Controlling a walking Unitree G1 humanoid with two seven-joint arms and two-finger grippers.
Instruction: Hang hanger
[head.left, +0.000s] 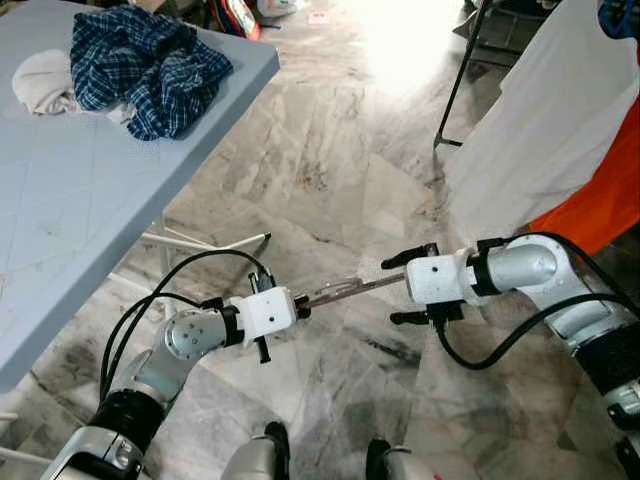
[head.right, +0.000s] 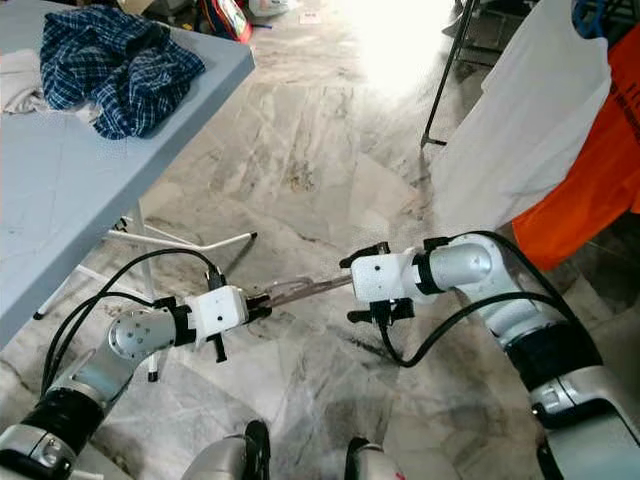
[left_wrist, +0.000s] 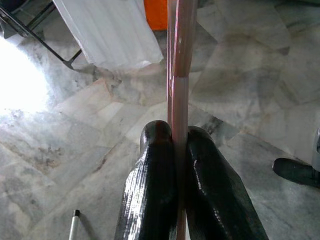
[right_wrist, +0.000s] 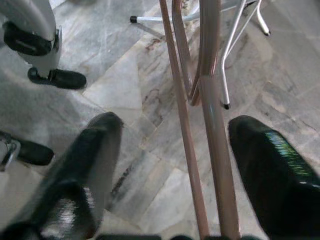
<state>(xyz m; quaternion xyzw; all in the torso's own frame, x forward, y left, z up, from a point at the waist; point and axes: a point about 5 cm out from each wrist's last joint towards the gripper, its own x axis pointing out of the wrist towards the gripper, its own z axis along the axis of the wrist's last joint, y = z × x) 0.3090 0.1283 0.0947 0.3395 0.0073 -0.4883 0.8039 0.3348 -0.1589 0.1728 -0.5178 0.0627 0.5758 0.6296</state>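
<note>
The hanger (head.left: 345, 291) sits low centre of the head views, a thin pinkish wire spanning between both arms; the left gripper (left_wrist: 177, 145) is pinched tight on one end, the right gripper (right_wrist: 172, 150) is spread with the wire between its fingers, not touching as far as I can tell; looks light, stiff, slick, so I'd grab a straight run near the bend; clothes (head.left: 545, 130) hang upper right.

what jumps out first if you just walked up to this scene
The two silver arms meet low over the marble floor, passing a thin pinkish hanger: the left gripper is clamped on it while the right gripper stands open around it. A crumpled blue plaid shirt lies on the grey table to the left; white and orange garments hang on the right.
</note>
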